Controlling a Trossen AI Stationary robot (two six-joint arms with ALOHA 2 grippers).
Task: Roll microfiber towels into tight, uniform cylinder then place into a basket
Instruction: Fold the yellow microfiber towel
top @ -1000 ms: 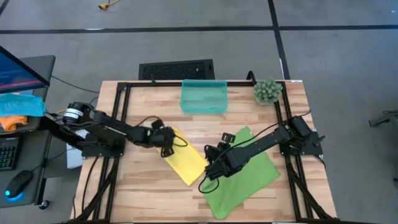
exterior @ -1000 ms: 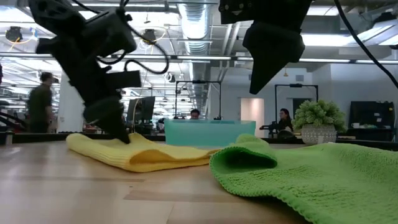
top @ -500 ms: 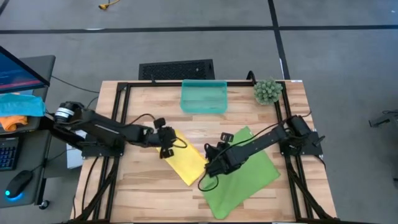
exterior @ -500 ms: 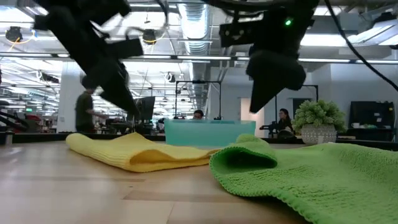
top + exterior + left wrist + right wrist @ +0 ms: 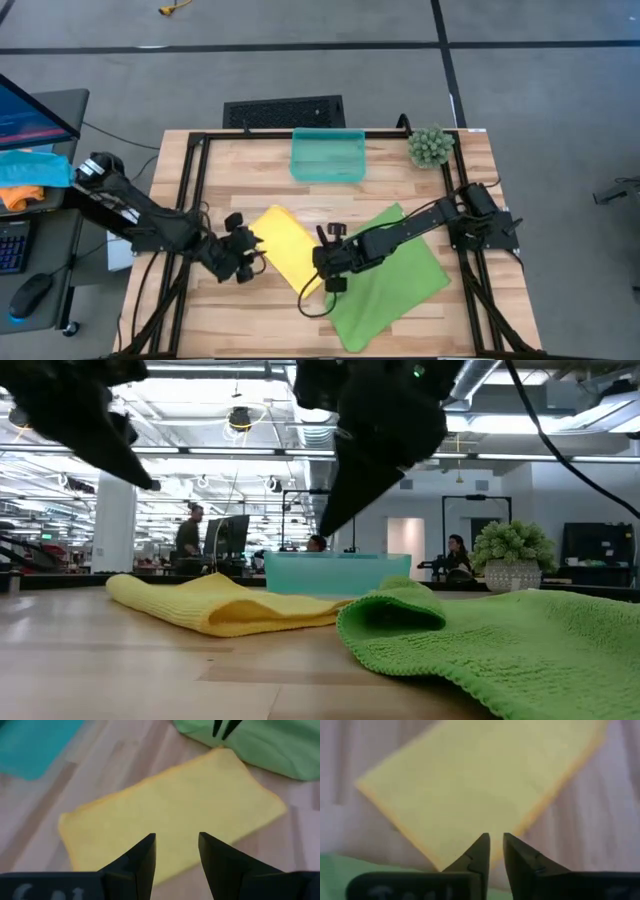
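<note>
Two towels lie flat on the surface [image 5: 400, 160]: yellow towel [image 5: 288, 246] between both grippers, green towel [image 5: 392, 272] partly under the right arm. Left gripper [image 5: 248, 258] fingers apart, holding nothing; right gripper [image 5: 326, 262] nearly together, empty. Basket [image 5: 327, 155] looks empty

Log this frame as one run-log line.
yellow towel: flat, unrolled | green towel: unrolled | basket: empty | left gripper: open, above yellow towel | right gripper: nearly closed, above yellow towel's edge

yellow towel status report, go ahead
Left hand open, empty, above flat bright yellow microfiber towel. Right hand nearly closed, empty, at its far edge. Nothing rolled; translucent teal plastic basket empty.
</note>
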